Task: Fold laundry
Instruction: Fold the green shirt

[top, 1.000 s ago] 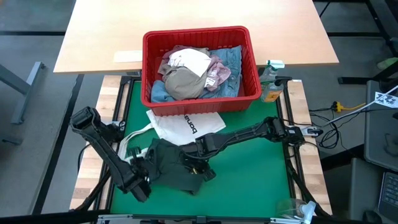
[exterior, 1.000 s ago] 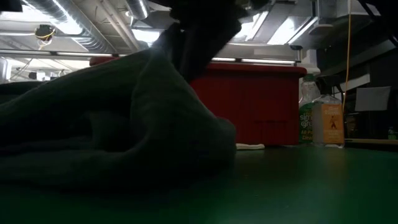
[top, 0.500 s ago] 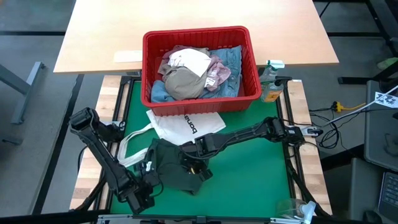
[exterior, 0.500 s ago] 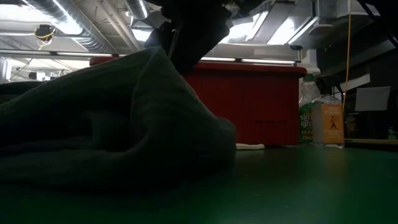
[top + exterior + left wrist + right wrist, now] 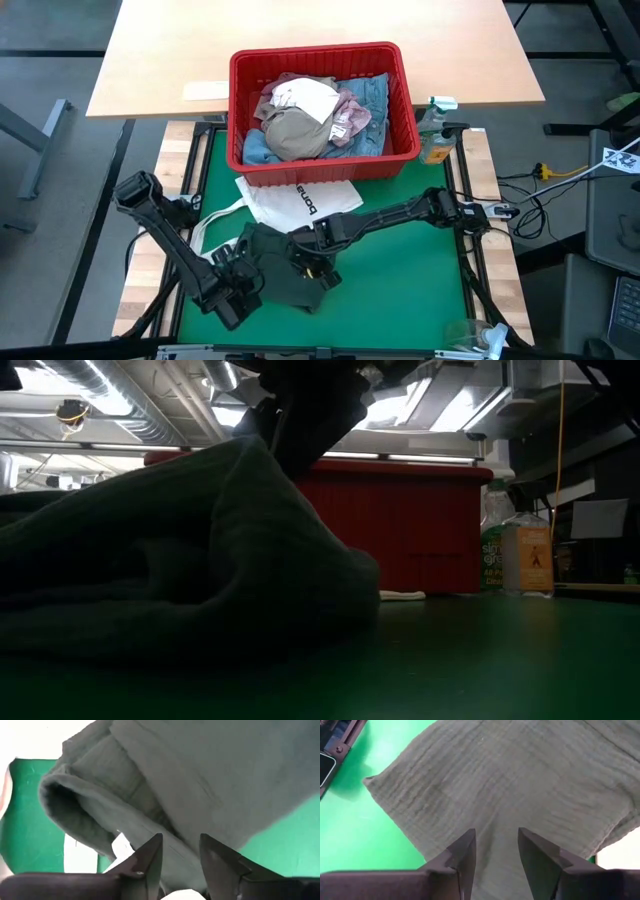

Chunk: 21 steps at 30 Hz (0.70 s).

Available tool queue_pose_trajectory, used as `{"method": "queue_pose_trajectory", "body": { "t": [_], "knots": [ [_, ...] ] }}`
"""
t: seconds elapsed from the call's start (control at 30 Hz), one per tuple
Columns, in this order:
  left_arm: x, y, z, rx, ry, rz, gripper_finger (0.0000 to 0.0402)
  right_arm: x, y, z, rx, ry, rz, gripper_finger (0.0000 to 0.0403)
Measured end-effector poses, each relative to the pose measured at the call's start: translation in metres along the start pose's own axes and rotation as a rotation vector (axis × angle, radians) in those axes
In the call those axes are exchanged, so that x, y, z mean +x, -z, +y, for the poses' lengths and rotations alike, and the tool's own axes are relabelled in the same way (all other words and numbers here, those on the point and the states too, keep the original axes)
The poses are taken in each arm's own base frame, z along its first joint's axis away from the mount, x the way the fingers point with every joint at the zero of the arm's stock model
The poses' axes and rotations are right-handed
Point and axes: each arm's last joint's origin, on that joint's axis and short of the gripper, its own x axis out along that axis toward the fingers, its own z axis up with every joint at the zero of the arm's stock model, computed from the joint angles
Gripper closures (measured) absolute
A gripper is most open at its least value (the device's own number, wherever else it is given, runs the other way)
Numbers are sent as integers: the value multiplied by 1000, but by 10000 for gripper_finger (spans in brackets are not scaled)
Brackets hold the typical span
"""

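Note:
The dark green top [image 5: 270, 255] lies bunched on the green mat [image 5: 400, 280], left of centre. My left gripper [image 5: 243, 283] stands at its left edge, slanting down, fingers apart over a rolled hem [image 5: 75, 805] with a white label [image 5: 121, 845]. My right gripper [image 5: 308, 265] points down over the top's right half [image 5: 520, 780], fingers apart with flat cloth showing in the gap. In the low view the top [image 5: 150, 560] rises to a peak beside a dark gripper. The rest of the laundry lies heaped in the red basket [image 5: 320, 162]. My left gripper [image 5: 181, 842] has its fingers apart over the top's folded left edge, coming from above at a slant; whether the fingertips touch the cloth I cannot tell. My right gripper [image 5: 496, 836] stands above a flat stretch of the top, fingers apart; touch or not, I cannot tell.
A white tote bag [image 5: 300, 200] with black lettering lies between basket and top, its straps [image 5: 210, 225] trailing left. Bottles [image 5: 435, 130] stand right of the basket. Bare green mat lies to the right and near the front edge.
My left gripper has swung toward the table's near edge and come back to the top's left edge, rolling about its wrist. My right gripper has kept still over the top.

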Motion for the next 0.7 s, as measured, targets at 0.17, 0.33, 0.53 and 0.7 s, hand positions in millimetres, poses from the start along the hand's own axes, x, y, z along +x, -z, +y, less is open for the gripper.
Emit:
{"method": "queue_pose_trajectory", "body": {
  "t": [0.17,0.33,0.53,0.7],
  "knots": [
    [4,-10,2,-157,-16,3,235,1,-1,2,-4,-1,-2,256],
    [7,-13,3,-276,-24,4,219,3,-6,9,-29,11,-32,256],
    [22,-3,12,-356,-84,2,225,9,-9,11,-45,58,-69,256],
    [31,2,19,-320,-121,2,250,31,3,8,54,80,-78,256]
  ]
}}
